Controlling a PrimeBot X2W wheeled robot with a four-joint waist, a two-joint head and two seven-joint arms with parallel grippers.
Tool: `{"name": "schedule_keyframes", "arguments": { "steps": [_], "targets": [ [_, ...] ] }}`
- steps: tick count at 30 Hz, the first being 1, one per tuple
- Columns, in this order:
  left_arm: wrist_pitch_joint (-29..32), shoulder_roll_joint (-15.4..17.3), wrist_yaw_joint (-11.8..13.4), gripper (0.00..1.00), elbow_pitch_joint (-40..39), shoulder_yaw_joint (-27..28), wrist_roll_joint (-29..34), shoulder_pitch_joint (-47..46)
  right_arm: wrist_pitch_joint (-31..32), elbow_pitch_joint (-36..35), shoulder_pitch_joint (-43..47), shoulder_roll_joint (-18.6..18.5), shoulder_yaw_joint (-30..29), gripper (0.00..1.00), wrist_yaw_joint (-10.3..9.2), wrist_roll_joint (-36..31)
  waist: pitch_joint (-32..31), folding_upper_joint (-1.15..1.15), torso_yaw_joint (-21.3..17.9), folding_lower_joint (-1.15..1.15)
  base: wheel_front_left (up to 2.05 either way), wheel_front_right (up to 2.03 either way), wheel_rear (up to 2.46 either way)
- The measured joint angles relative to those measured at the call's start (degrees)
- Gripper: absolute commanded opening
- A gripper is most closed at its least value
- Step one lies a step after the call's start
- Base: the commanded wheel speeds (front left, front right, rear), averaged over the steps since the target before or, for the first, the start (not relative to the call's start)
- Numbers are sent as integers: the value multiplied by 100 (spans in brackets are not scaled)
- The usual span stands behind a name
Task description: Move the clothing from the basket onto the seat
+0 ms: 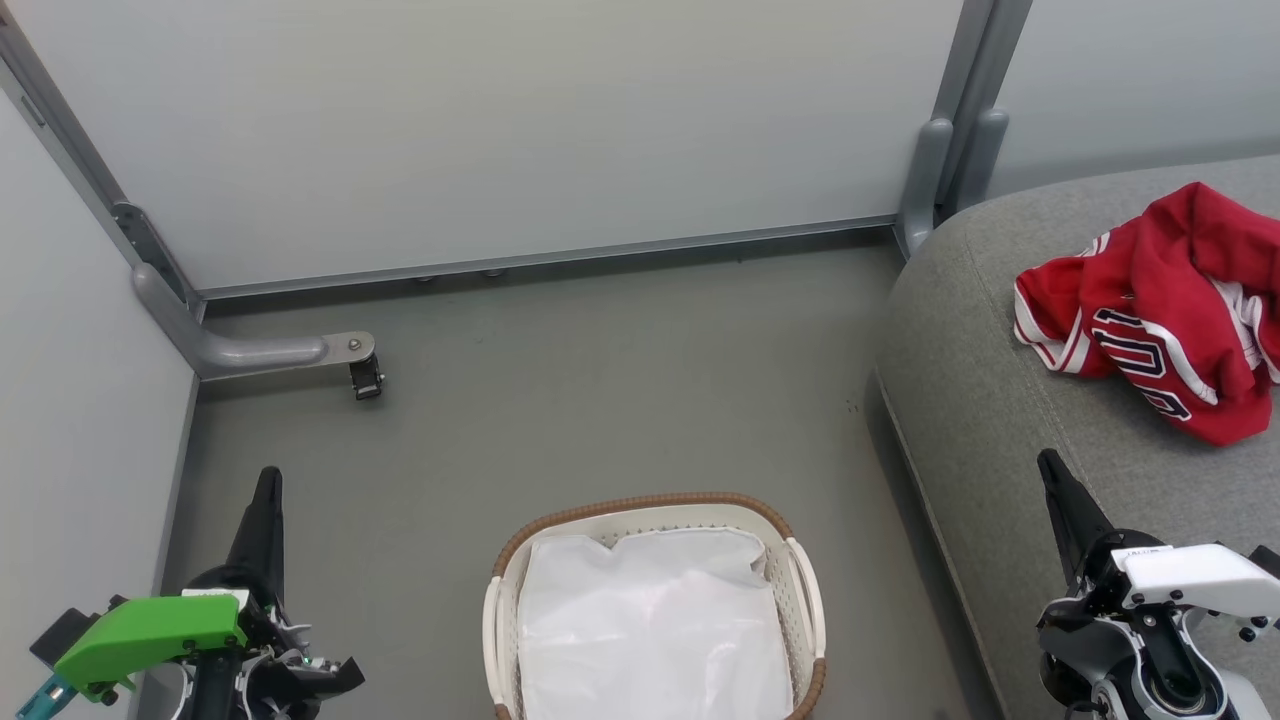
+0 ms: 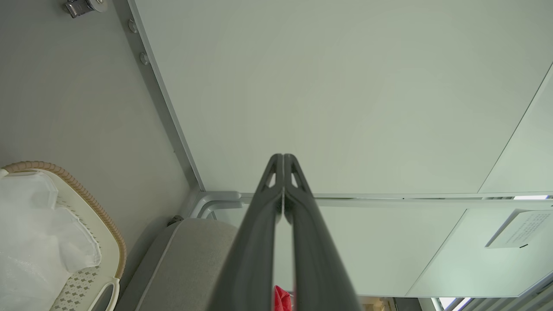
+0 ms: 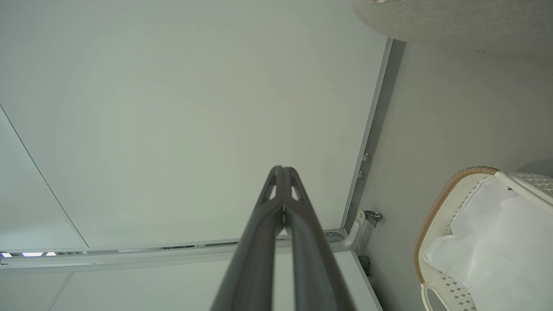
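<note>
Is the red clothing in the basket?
Out: the red clothing lies crumpled on the grey seat; the basket holds a white sheet.

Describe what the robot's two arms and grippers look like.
The left gripper has long, dark, tapering fingers and a bright green wrist cover. The right gripper has the same fingers, a white cover and grey-and-black joint parts.

Crumpled red cloth jersey [image 1: 1160,310], soft and matt, with striped trim. Large grey sofa cushion [image 1: 1000,420] in coarse woven fabric with a stitched seam. Oval white perforated plastic basket [image 1: 806,600], smooth and faintly glossy, with a brown woven rim. Thin, crinkled white sheet [image 1: 650,630]. Smooth matt grey floor [image 1: 600,400]. Satin-finished grey metal frame rail [image 1: 250,352].
</note>
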Motion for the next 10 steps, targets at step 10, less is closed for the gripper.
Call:
{"name": "schedule_keyframes", "arguments": {
  "steps": [10],
  "targets": [
    [1,-3,-2,0,-1,9,0,-4,0,-1,0,0,0,0,0,0,0,0,0,0,0,0,0]
  ]
}}
